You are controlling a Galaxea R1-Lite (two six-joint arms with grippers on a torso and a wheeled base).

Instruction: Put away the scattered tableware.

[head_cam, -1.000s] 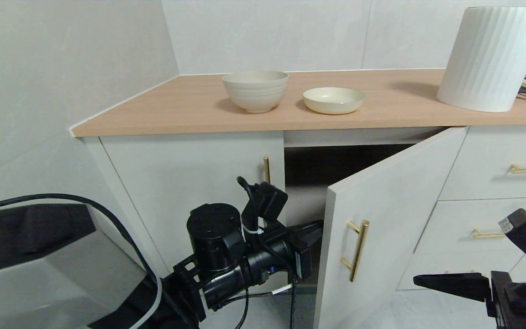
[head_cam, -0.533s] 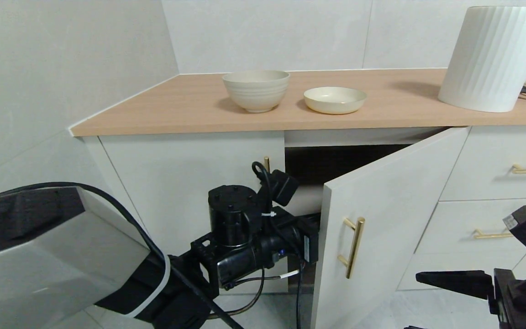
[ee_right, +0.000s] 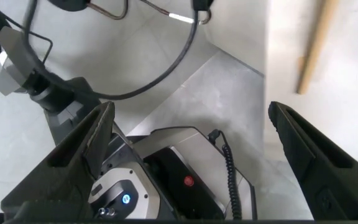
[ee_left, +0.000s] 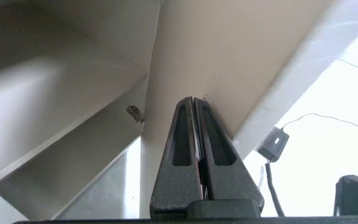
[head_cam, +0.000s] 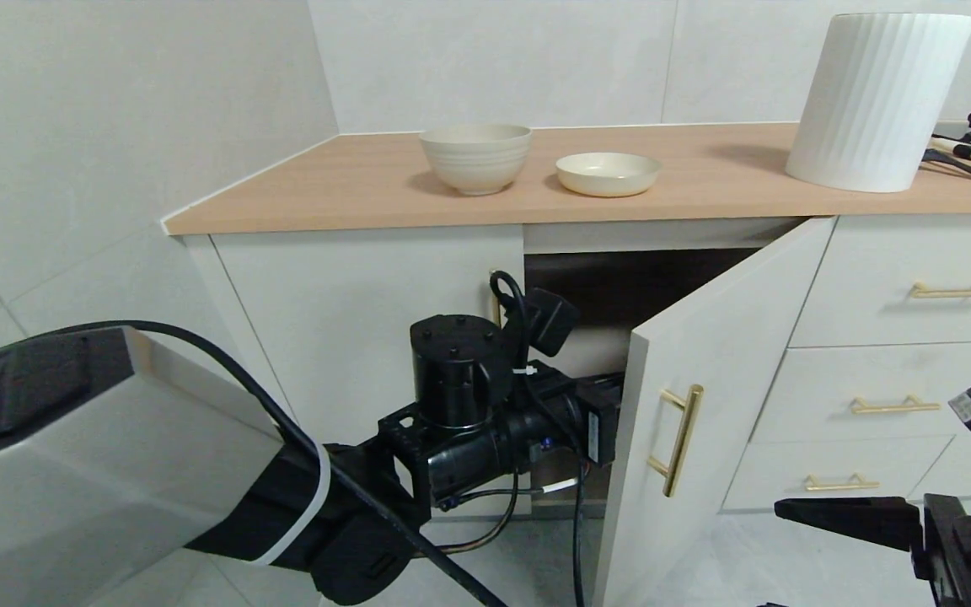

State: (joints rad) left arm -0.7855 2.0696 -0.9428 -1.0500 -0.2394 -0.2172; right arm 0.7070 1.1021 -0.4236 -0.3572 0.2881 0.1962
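Left arm (head_cam: 469, 405) rose beside door (head_cam: 705, 337) | left fingers (ee_left: 182, 134) together, right fingers (ee_right: 309, 155) apart | bowl (head_cam: 475, 158), plate (head_cam: 608, 173) above

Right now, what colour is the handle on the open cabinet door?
Brass gold. The handle shows best in the head view.

Counts at the counter (head_cam: 351, 185): deep bowl (head_cam: 475, 158), 1; shallow dish (head_cam: 608, 173), 1; white ribbed container (head_cam: 873, 101), 1; cabinet doors (head_cam: 705, 354), 2; drawers (head_cam: 898, 278), 3.
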